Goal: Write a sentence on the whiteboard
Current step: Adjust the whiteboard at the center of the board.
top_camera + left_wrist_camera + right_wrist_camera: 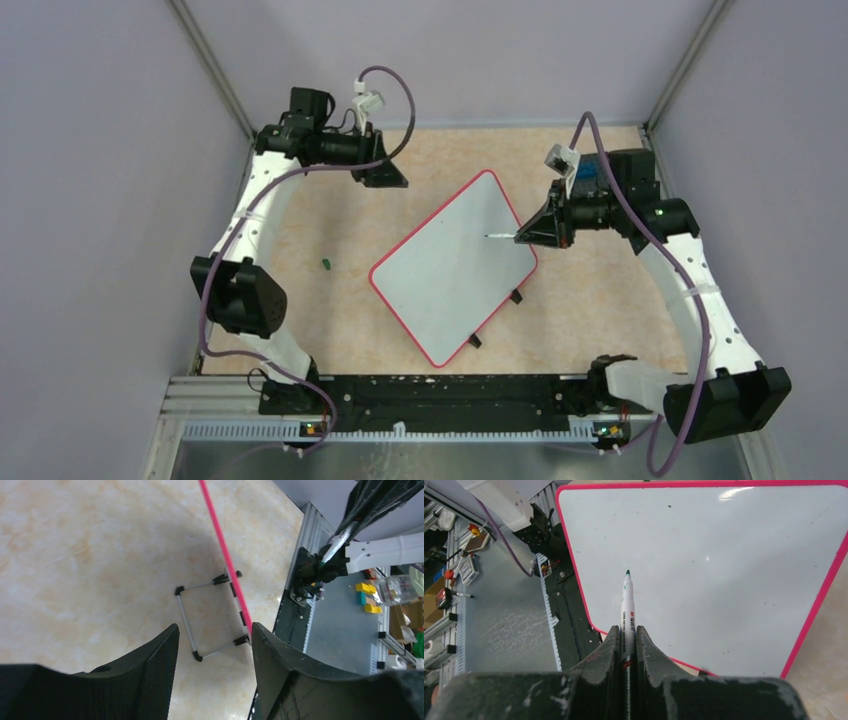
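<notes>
Right fingers clamped on green-tipped marker | whiteboard blank, propped up askew mid bench, marker tip over its far-right part, contact unclear | step: lower lightly, stroke steadily, avoid shoving board | left fingers apart, empty, off its far-left side

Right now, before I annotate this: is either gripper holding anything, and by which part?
The right gripper grips a marker by its barrel, tip sticking out; the left gripper holds nothing.

The whiteboard stands propped up, turned diagonally at the middle of the table, glossy white and blank (bar a few tiny specks), with rounded corners, a thin red-pink frame, and small black clip feet along its near-right edge.
</notes>
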